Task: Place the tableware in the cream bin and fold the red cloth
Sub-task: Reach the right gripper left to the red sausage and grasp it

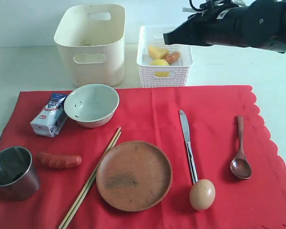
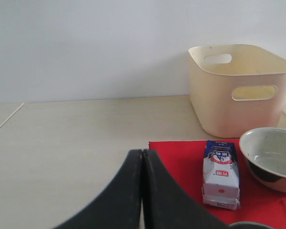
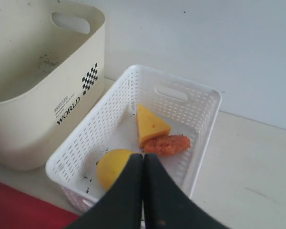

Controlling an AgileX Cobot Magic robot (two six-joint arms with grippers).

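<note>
My right fingers [image 3: 143, 163] pressed together, holding nothing, above white basket [image 3: 105, 114]; cream bin [image 1: 93, 74] at its 9 o'clock. Left fingers [image 2: 142, 162] likewise.

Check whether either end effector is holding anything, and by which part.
Nothing is held: the left end effector and the right end effector are both shut, empty, the right above the white basket.

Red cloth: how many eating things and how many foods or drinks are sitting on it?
Tableware: 6 (bowl, cup, plate, chopsticks as one pair, knife, spoon)
Food and drink: 3 (milk carton, sausage, egg)
Total: 9
</note>
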